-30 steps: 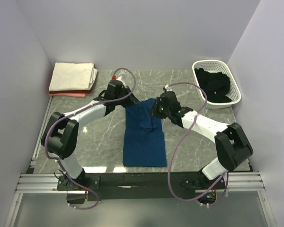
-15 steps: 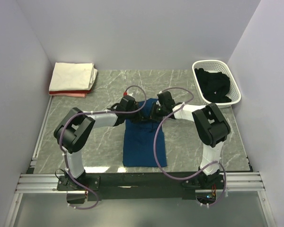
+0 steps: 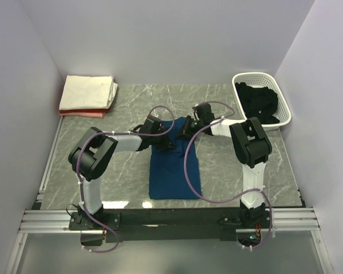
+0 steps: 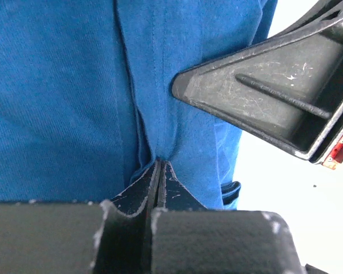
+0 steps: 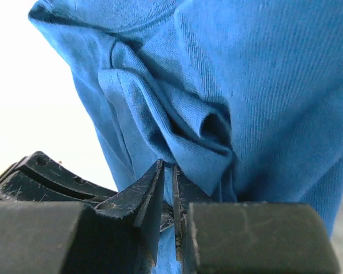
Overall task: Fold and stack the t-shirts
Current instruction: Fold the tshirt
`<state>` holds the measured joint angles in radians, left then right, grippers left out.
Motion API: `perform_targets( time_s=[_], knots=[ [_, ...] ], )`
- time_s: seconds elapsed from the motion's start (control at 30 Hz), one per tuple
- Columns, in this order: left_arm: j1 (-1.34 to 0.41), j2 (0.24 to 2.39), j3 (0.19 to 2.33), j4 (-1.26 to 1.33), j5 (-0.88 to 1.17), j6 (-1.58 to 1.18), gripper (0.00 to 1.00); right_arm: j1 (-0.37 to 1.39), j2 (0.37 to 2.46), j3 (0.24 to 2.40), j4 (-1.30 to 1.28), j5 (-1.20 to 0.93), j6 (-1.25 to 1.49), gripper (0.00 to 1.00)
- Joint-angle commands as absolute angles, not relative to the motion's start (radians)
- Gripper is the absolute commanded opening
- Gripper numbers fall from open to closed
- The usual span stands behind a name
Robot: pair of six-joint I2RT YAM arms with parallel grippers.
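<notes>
From the top camera I can't make out either set of fingertips: left gripper [image 3: 160,138] and right gripper [image 3: 186,129] are too small, tucked under their own wrists at the navy t-shirt's [image 3: 174,171] far edge. Left wrist view: shirt runs off three edges, one right-gripper finger [image 4: 263,97] is cut by the right edge, table [image 4: 308,200] blown out white. Right wrist view: blue cloth shows in the gap between the jaws. The pink-red t-shirt [image 3: 80,113] is just a sliver under the cream t-shirt [image 3: 88,91]. The black t-shirt [image 3: 260,103] is partly behind the basket [image 3: 254,75] wall.
</notes>
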<state>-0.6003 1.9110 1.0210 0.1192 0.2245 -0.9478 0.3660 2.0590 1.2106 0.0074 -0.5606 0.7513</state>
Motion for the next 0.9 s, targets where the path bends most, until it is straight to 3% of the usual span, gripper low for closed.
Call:
perform_targets(
  time_s=[0.0,0.27,0.43,0.87],
  knots=[
    [-0.551,1.985,1.067,0.003,0.192,-0.885,0.01,0.341,2.105,1.259,0.037,-0.561,0.762,0.18],
    [-0.486,1.983,1.202,-0.09,0.219,-0.807,0.01,0.304,2.158,1.344,0.041,-0.61,0.775,0.18],
    [-0.479,1.951,1.253,-0.107,0.248,-0.77,0.07,0.298,2.215,1.436,-0.018,-0.644,0.743,0.19],
    [-0.568,1.833,1.164,0.066,0.317,-0.802,0.12,0.298,2.286,1.519,-0.046,-0.695,0.723,0.19]
  ],
)
